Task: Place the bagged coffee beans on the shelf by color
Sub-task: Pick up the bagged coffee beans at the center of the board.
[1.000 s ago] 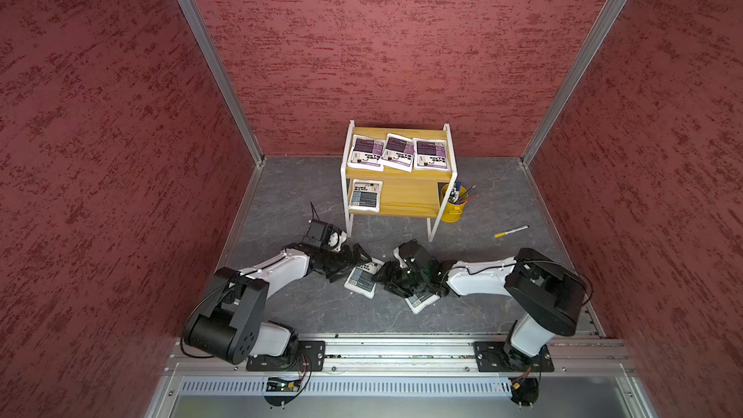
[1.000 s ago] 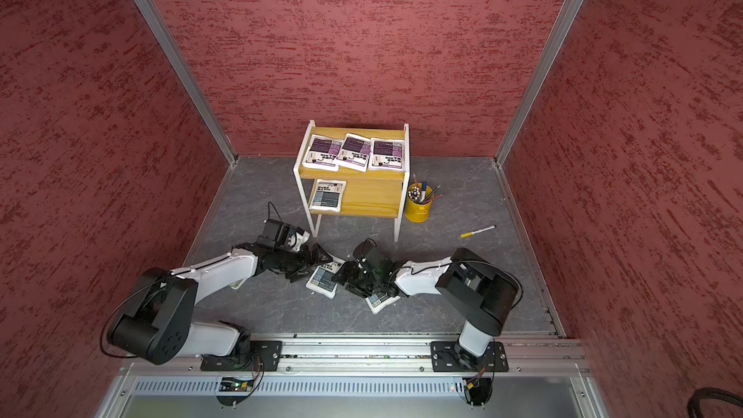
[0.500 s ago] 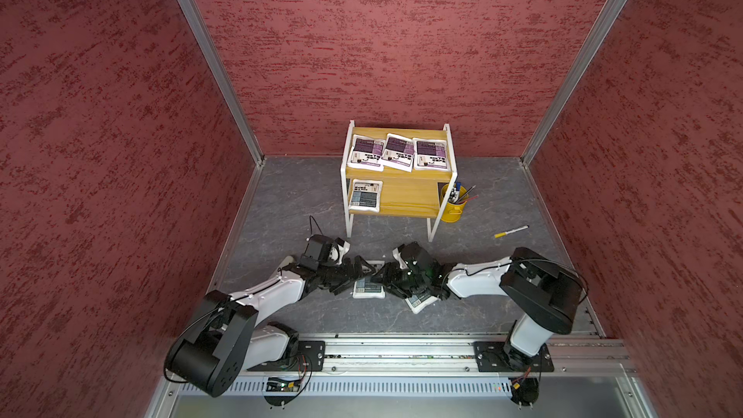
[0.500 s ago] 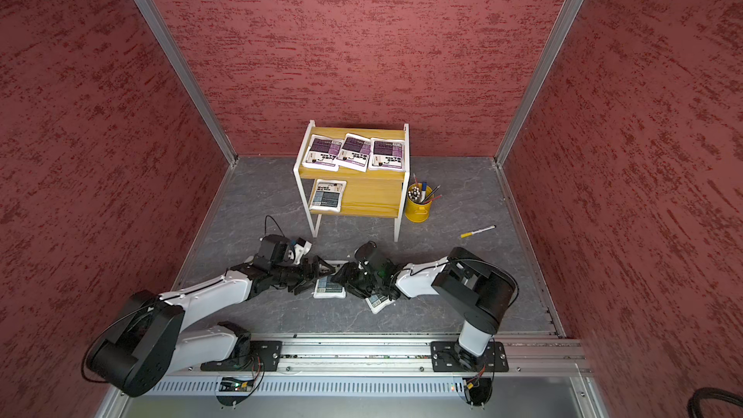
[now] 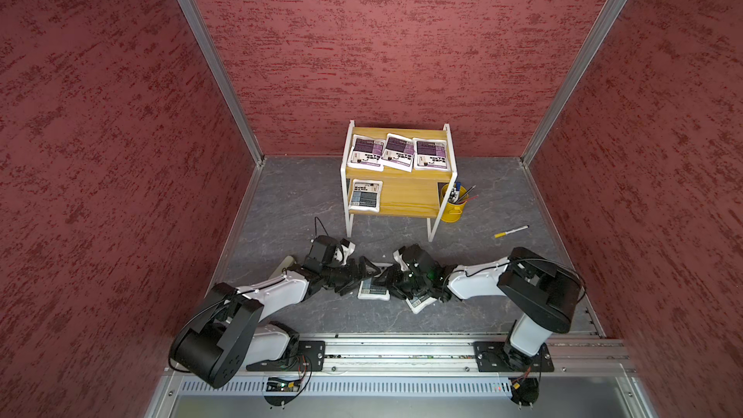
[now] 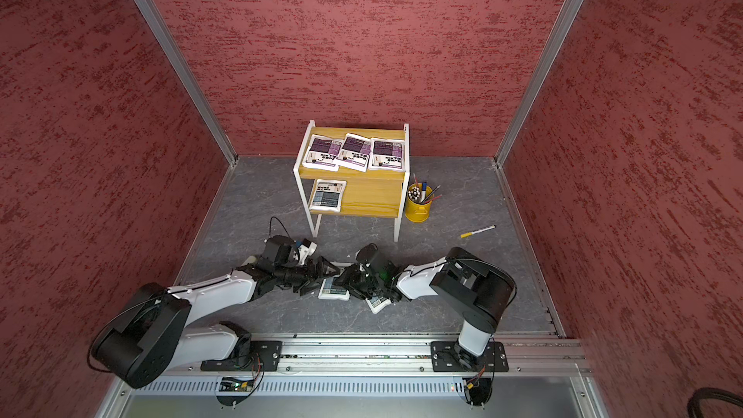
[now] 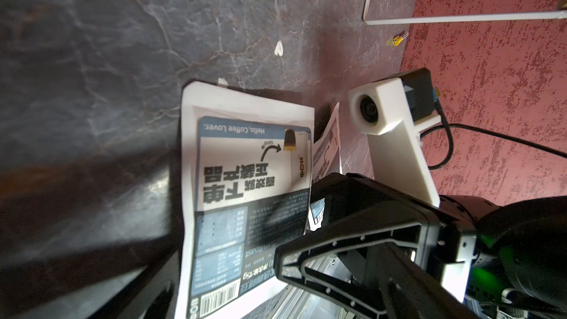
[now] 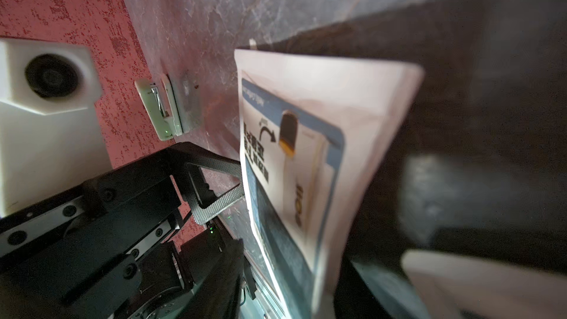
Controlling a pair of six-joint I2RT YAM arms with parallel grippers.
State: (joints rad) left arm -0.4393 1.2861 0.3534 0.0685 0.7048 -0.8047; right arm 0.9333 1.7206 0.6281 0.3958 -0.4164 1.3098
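Left arm (image 5: 277, 289) dropped low, outstretched, left fingers (image 5: 368, 266) spread wide beside grey-blue pouch (image 5: 374, 289), right fingers' (image 7: 368, 197) grip unclear

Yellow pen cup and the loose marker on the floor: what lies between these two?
Nothing lies there: between the pen cup and the marker only bare grey floor shows, in both top views.

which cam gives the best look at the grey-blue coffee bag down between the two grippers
Left wrist: the grey-blue bag fills the frame, print sharp. Right wrist shows it blurred and at a slant; both top views show only a small, half-covered patch.
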